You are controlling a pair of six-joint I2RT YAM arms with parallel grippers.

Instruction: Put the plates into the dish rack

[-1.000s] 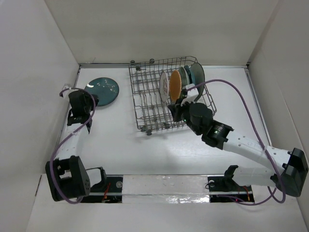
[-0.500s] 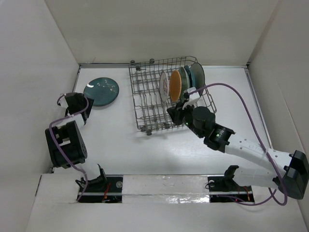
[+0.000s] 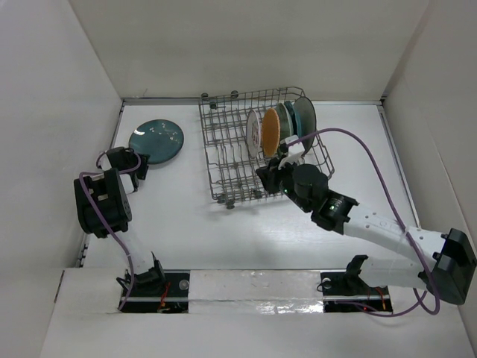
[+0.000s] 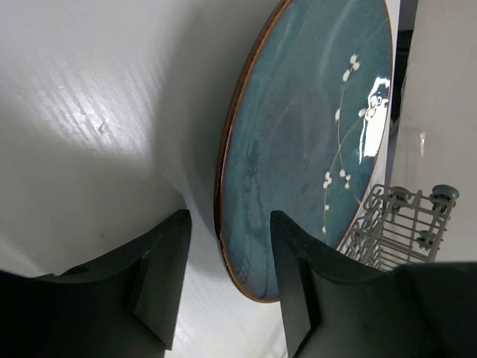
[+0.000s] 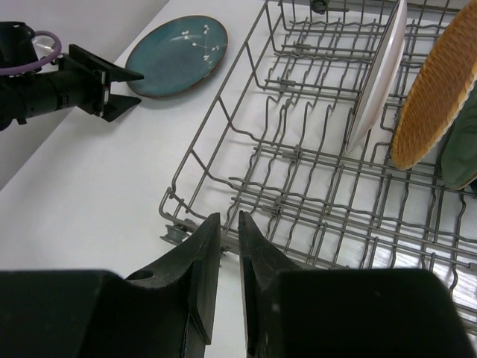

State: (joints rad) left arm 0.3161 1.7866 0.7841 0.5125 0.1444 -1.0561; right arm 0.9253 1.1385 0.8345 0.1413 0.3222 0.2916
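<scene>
**One plate left on the table, left gripper at its rim**

- Dish rack (image 3: 227, 153) sits on the table (image 3: 186, 220), centre-far.
- Plates stand on edge in the rack's right part. The leftmost is a white plate (image 3: 253, 130), then an orange plate (image 3: 270, 133).
- The greenish plates (image 3: 297, 118) are packed to the right of those. They overlap, so I can't get an exact count.
- The rack's left rows hold nothing.
- Dark teal plate (image 3: 156, 140) with small white flower marks lies flat on the table at far left. It is left of the rack and apart from it.
- Left gripper (image 4: 227, 222) is low at the near-left edge of the teal plate, pointing toward it.
- Left jaws are apart. In the left wrist view the plate's brown rim lies in line with the gap between the two fingers (image 4: 160, 276). I can't tell whether either finger touches it.
- The right wrist view shows the same gripper just short of the plate with its fingers spread.
- Right gripper (image 5: 229, 218) hovers above the rack's near middle, aimed mostly sideways.
- Right fingers are almost together, with only a thin slit between them and nothing held.
- The right arm reaches in from the near right, with its purple cable (image 3: 358, 138) looping over the rack's right side.
</scene>
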